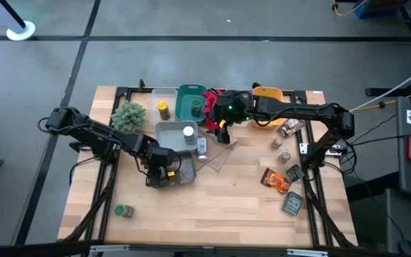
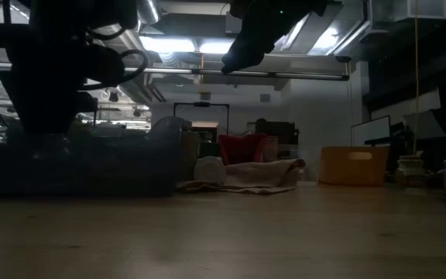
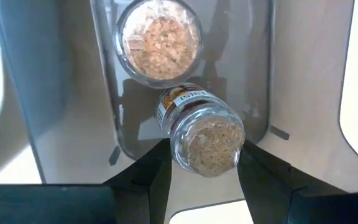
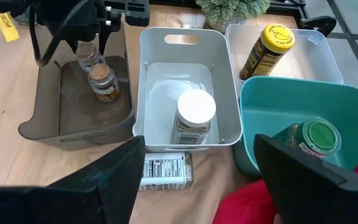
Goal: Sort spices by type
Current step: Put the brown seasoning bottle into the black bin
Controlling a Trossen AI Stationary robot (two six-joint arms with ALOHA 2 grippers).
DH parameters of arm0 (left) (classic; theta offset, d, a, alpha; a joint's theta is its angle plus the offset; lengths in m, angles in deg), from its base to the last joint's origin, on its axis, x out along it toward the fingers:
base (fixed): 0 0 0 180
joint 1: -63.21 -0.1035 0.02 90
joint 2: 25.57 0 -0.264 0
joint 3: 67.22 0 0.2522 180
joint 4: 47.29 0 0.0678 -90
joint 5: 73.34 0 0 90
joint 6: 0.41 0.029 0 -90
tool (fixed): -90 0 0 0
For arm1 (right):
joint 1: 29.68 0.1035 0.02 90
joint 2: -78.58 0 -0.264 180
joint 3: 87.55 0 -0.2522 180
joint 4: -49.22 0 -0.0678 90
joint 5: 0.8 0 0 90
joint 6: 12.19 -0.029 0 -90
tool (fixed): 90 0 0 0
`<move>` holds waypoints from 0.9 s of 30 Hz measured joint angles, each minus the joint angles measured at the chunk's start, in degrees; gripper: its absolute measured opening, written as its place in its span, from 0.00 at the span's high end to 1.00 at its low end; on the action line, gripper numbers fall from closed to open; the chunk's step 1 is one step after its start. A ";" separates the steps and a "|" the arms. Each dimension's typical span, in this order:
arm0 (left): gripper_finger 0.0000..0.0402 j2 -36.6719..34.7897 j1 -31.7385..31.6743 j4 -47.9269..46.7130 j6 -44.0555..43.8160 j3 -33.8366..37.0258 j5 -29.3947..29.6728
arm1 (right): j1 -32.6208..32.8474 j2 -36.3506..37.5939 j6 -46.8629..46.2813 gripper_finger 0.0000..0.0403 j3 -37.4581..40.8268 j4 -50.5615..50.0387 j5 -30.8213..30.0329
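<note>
The left gripper (image 3: pixel 204 168) hangs over the dark grey bin (image 3: pixel 61 112). A tilted glass jar (image 3: pixel 205 138) of tan spice sits between its jaws, base toward the camera; whether the jaws press it or have let go, I cannot tell. A second jar (image 3: pixel 159 42) stands upright in the bin just beside it. The tilted jar's label shows a barcode; its text is unreadable. The right gripper (image 4: pixel 197 180), jaws wide and empty, hovers near the white bin (image 4: pixel 188 81) holding a white-lidded jar (image 4: pixel 194 118).
</note>
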 joint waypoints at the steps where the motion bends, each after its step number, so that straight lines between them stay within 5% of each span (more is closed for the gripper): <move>1: 0.61 0.00 -0.08 0.00 0.48 0.00 0.04 | 0.00 0.00 0.00 0.25 0.00 0.00 0.00; 27: 0.61 0.02 -0.07 0.98 -0.82 0.02 0.92 | 0.02 0.00 0.00 0.25 0.00 -0.02 0.00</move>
